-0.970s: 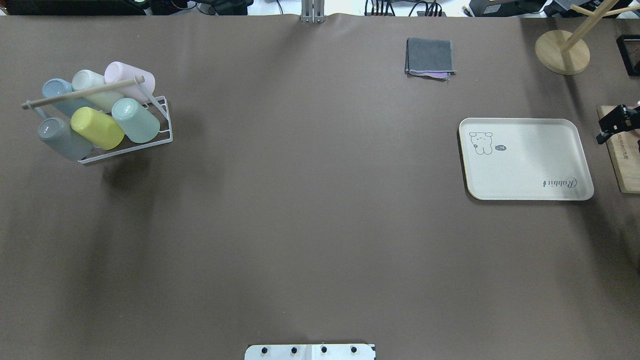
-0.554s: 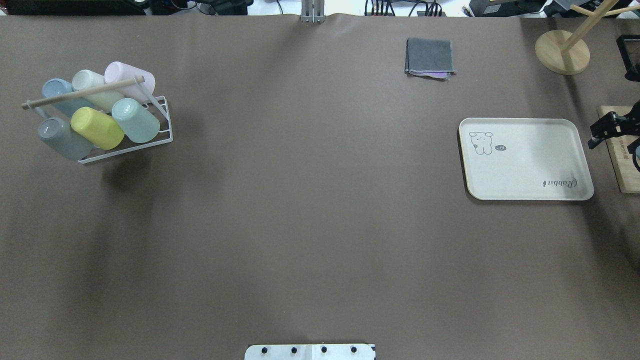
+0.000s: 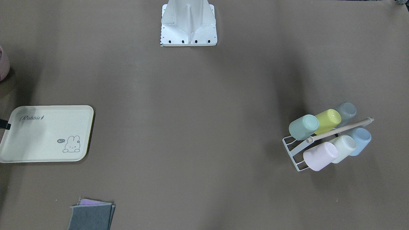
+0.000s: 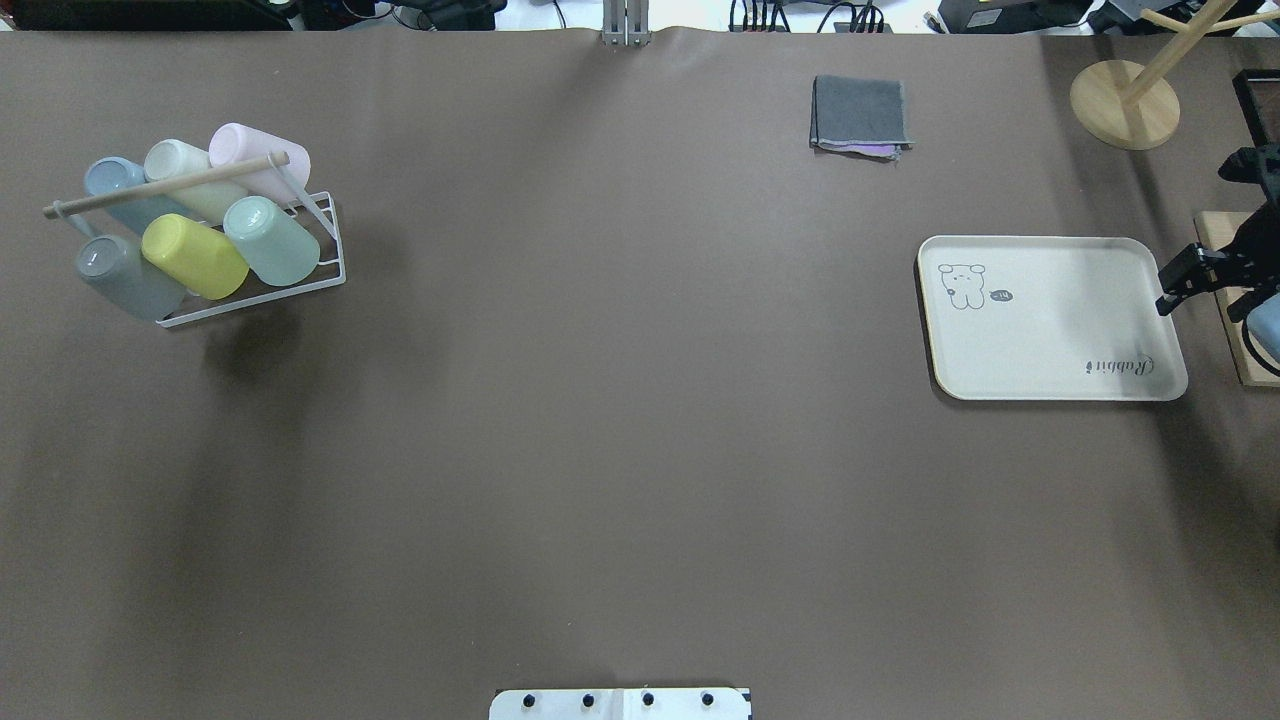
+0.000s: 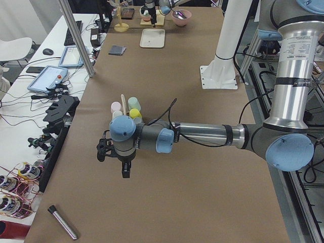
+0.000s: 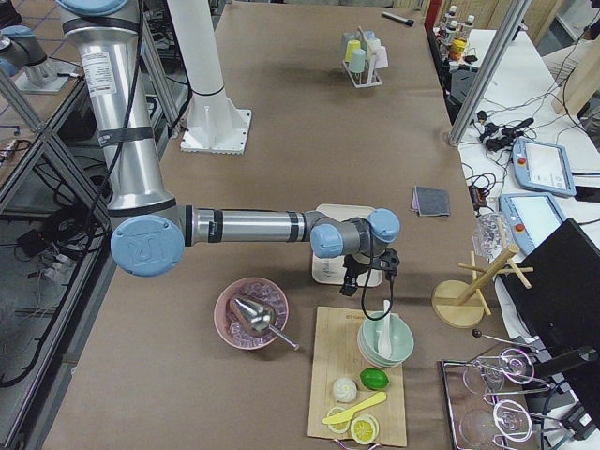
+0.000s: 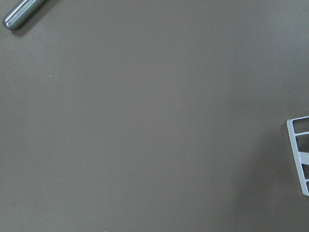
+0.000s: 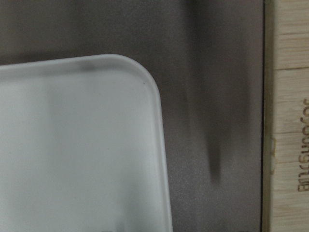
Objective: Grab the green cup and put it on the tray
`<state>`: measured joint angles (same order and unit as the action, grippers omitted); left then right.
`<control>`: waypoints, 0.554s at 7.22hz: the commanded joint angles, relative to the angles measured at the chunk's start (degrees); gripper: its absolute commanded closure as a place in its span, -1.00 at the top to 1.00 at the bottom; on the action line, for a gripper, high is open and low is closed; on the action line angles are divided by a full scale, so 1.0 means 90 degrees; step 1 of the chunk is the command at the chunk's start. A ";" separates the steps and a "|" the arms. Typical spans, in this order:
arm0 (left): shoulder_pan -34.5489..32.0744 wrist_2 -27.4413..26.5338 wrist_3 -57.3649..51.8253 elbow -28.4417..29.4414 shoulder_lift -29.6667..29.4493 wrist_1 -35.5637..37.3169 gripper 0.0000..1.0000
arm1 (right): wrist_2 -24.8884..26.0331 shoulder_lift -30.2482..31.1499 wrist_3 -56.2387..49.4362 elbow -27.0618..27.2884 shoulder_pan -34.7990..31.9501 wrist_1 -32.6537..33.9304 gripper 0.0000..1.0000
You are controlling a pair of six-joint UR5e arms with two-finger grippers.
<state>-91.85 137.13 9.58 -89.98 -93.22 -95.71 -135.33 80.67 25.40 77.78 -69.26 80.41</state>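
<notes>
My right claw [image 4: 1172,292] pokes in at the overhead view's right edge, by the outer rim of the tray [image 4: 1040,335]. Only a black sliver of it shows there, and the far side view is too small, so I cannot tell how wide its jaws stand. My left claw [image 5: 125,170] appears only in the left side view, hanging over bare table near the white wire rack [image 4: 252,304]; its opening I cannot judge either.

The green cup [image 4: 271,241] lies tilted in that rack at the end of the nearer row, touching the yellow cup [image 4: 195,256], well apart from the tray across the table.

My left wrist camera catches just one rack corner and the tip of a metal tube [image 7: 19,15]. My right wrist camera gives a blurred tray corner and a strip of wooden board [image 8: 289,121] with print I cannot read. The front-facing view clips the tray's corner at its edge.
</notes>
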 commanded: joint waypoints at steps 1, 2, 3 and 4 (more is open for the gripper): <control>0.0010 0.0047 0.0000 -0.0138 -0.0013 0.0000 0.98 | 0.0008 -0.0008 0.0000 -0.0224 0.0098 -0.0340 0.70; 0.0010 0.0066 0.0010 -0.0158 -0.0013 0.0000 0.98 | 0.0018 -0.0008 0.0000 -0.0224 0.0137 -0.0351 0.65; 0.0010 0.0047 0.0000 -0.0255 -0.0023 0.0000 0.98 | 0.0027 -0.0018 -0.0009 -0.0243 0.0176 -0.0351 0.58; 0.0029 -0.0156 0.0010 -0.0652 -0.0023 0.0010 0.98 | 0.0037 -0.0018 -0.0009 -0.0253 0.0205 -0.0351 0.50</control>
<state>-91.71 137.12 9.62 -92.86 -93.39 -95.69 -135.11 80.54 25.34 75.66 -67.78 77.32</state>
